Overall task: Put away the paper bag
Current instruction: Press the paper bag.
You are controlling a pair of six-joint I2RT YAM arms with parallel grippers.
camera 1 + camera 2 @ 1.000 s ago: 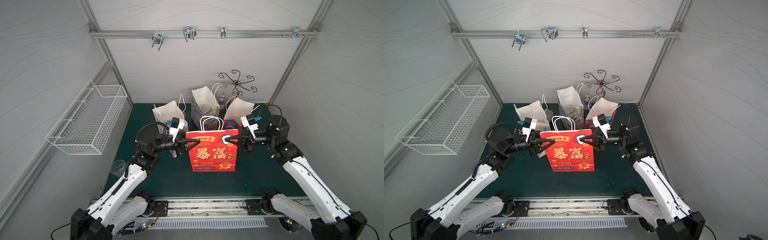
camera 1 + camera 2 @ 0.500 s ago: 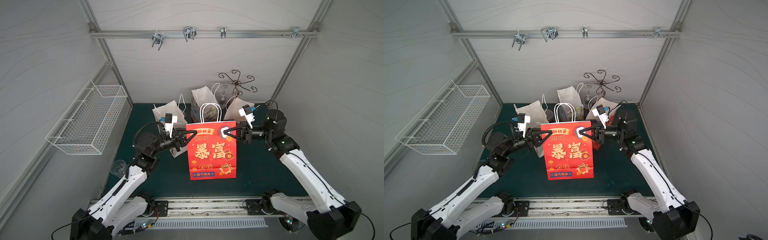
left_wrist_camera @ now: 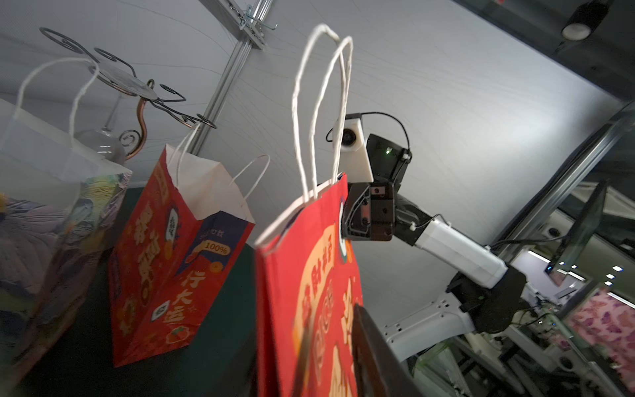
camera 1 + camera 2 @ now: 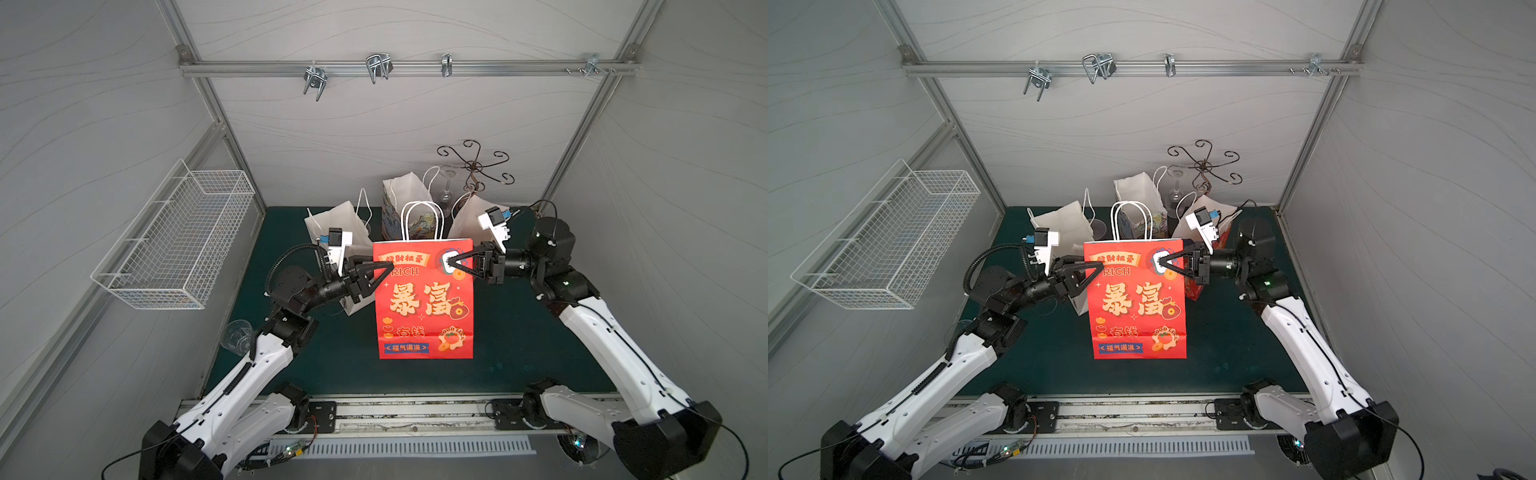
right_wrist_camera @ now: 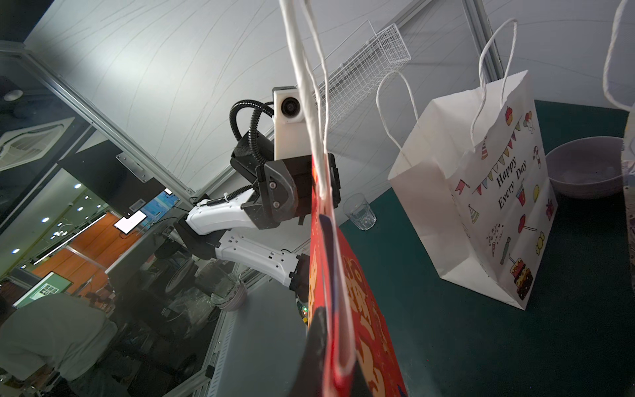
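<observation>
Red bag (image 4: 423,303) hangs flat above the worktop (image 4: 519,357), pinched at its top corners. Right pincer (image 4: 451,262) is clamped tight on its corner. Left pincer (image 4: 388,270) sits at the other corner; how firmly it grips cannot be told. Risks: a loose left corner drops and the bag swings; arms pulling apart tear paper; handles (image 4: 420,220) miss the rail hooks (image 4: 378,66).

wire basket (image 4: 174,237) on side wall | white party bag (image 5: 481,192) | bowl (image 5: 584,172), possibly empty | glass (image 5: 359,211)
</observation>
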